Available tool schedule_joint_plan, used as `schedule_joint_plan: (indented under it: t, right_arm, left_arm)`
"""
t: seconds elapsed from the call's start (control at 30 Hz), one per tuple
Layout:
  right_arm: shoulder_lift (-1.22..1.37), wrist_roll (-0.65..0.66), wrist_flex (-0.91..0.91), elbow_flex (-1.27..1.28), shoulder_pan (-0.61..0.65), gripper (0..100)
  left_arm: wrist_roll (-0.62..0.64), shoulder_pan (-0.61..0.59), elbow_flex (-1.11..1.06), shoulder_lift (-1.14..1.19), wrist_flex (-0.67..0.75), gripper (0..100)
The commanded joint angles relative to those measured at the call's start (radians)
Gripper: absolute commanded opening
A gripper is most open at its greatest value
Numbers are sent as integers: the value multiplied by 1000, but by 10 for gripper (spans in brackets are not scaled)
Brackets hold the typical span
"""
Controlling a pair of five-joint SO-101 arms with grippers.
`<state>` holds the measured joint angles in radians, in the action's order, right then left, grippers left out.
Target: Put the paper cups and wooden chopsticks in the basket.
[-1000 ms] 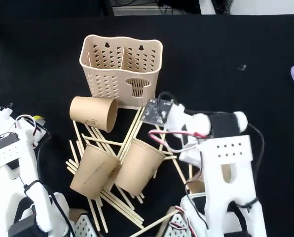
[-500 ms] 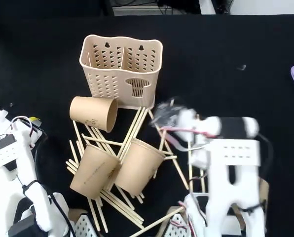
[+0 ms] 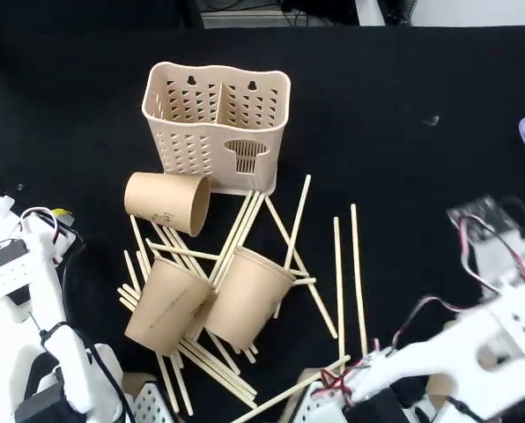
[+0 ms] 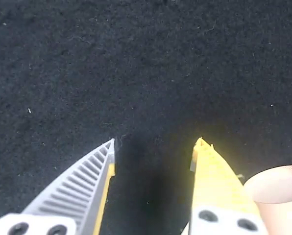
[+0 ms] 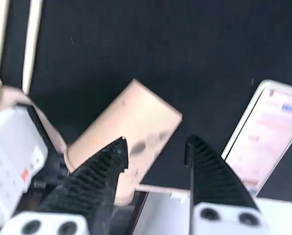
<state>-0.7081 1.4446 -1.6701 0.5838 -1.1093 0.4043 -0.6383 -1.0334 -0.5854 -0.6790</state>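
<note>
A black, faintly fuzzy cloth point(image 3: 403, 106) covers the table. Toward the back stands the basket point(image 3: 217, 123), upright, moulded in beige plastic with rounded corners and walls pierced by rows of small slots. A partition splits it into 2 compartments, and what shows inside both is bare perforated wall. 3 of the paper cups lie on their sides on the cloth outside it, each a smooth tan tapered cylinder with a rolled rim: the rear cup point(image 3: 166, 203) just in front of the basket's left corner, the left cup point(image 3: 166, 304) and the middle cup point(image 3: 247, 297) nearer the arms, side by side and touching. The wooden chopsticks point(image 3: 236, 238) are thin, pale, straight sticks, criss-crossed in a loose heap under and around the 2 nearer cups, a few reaching the basket's foot. A parallel pair point(image 3: 337, 273) lies on the cloth to the right of the heap. The white plastic left arm point(image 3: 16, 326) sits at the near left; its left gripper point(image 4: 156, 144) hangs over bare cloth with jaws spread wide, 1 finger ribbed and pale, the other yellow. The right arm point(image 3: 500, 335) is at the near right. The right gripper point(image 5: 156, 142) has dark ribbed jaws parted and pinching nothing, above another tan paper cup lying on its side, with a white card point(image 5: 268, 132) beside it.
</note>
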Motion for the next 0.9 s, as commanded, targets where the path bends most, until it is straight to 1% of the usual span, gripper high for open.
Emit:
schedule_joint_plan:
  t: [0.0, 0.03, 0.13, 0.17, 0.23, 0.27, 0.3, 0.37, 0.4, 0.43, 0.53, 0.57, 0.73, 0.8, 0.87]
  right_arm:
    - [-24, 224, -92, -53, -178, 191]
    - [-25, 278, -97, -50, -224, 191]
    - [-48, 362, -86, -53, -345, 194]
    - [-58, 410, -87, -53, -391, 194]
    - [-77, 548, -89, -50, -480, 194]
    - [-88, 605, -89, -47, -493, 194]
    - [-94, 638, -84, -47, -493, 191]
    - [-94, 651, -63, -38, -486, 194]
    - [-93, 687, -51, -25, -483, 194]
    - [-93, 752, -46, -12, -483, 194]
    - [-97, 1026, -41, 30, -486, 194]
    - [-97, 1077, -41, 41, -486, 194]
    - [-99, 1232, -21, 99, -479, 194]
    - [-99, 1240, 49, 131, -477, 194]
    - [-99, 1241, 176, 196, -477, 194]
  left_arm:
    - [8, -2, 42, -15, 14, 255]
    - [9, -1, 42, -15, 14, 255]
    - [9, -1, 42, -15, 14, 255]
    - [9, -1, 42, -15, 14, 255]
    - [9, -1, 42, -15, 14, 255]
    - [9, -1, 42, -15, 15, 255]
    - [11, -1, 42, -15, 15, 255]
    - [11, -1, 42, -15, 15, 255]
    - [9, -1, 42, -15, 15, 255]
    - [9, -1, 42, -15, 15, 255]
    - [9, -1, 42, -15, 15, 255]
    - [9, -1, 42, -15, 15, 255]
    - [9, -1, 42, -15, 15, 255]
    - [9, -1, 42, -15, 15, 255]
    - [9, -1, 42, -15, 15, 255]
